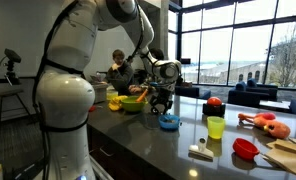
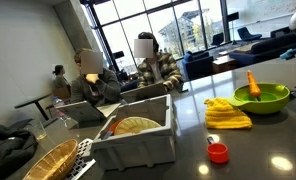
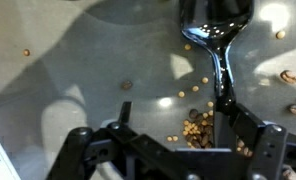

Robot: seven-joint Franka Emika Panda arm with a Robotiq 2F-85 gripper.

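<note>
Frustratingly, the spoon (image 3: 217, 35) shows only in the wrist view, where the top edge cuts off its dark, shiny bowl. Neither exterior view lets it be made out. In an exterior view the claw (image 1: 161, 97) is a small dark shape against the seated people behind it, too small to read its jaws. It hangs over the dark counter (image 1: 178, 145), between a green bowl (image 1: 133, 103) and a blue bowl (image 1: 169, 122). The wrist view settles it: the claw (image 3: 168, 130) stands wide open, both fingers (image 3: 260, 148) spread to the sides of the picture, with nothing held between them. Its lower part runs off the bottom edge.

The spoon lies flat on the counter ahead of the claw and off towards its right-hand side in the picture, bowl farthest away. The handle runs back to just beside the finger on that side. Whether the handle tip touches that finger cannot be told, as both are dark. Small brown bits (image 3: 196, 128) are scattered around the spoon, with a little heap just beside the handle end, inside the open jaws
</note>
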